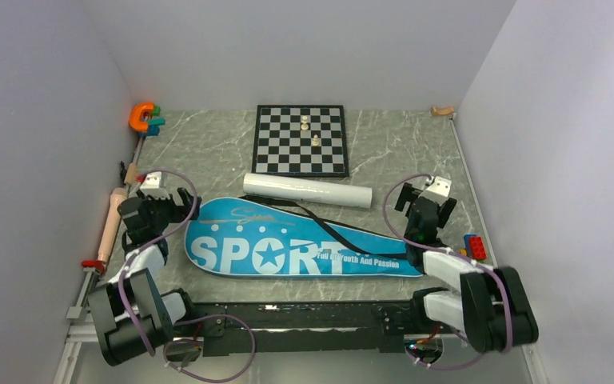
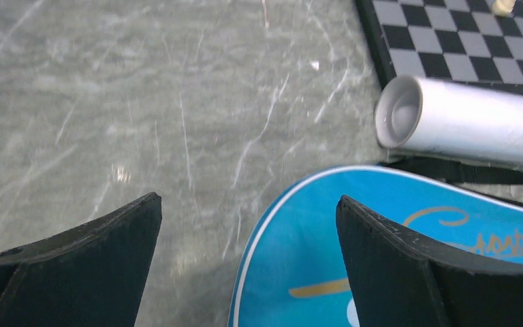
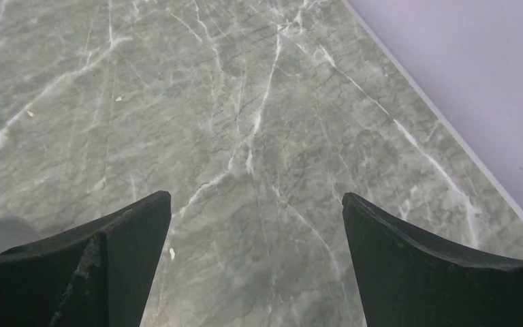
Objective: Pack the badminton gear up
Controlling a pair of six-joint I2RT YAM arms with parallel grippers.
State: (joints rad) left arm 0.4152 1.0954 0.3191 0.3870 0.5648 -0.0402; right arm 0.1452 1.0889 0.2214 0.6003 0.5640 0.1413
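The blue racket-shaped "SPORT" bag lies flat across the near middle of the table, its black strap draped over it. A long white tube lies just behind it, and its open end faces the left wrist camera. My left gripper hovers open at the bag's rounded left end; one finger is over the bag, the other over bare table. My right gripper stands open by the bag's narrow right end. In the right wrist view the right gripper has only marble table between its fingers.
A black-and-white chessboard with two pieces sits at the back centre. A tan rolling pin lies along the left wall, with an orange and teal toy in the back left corner. Red and blue bricks sit beside the right arm. Walls close three sides.
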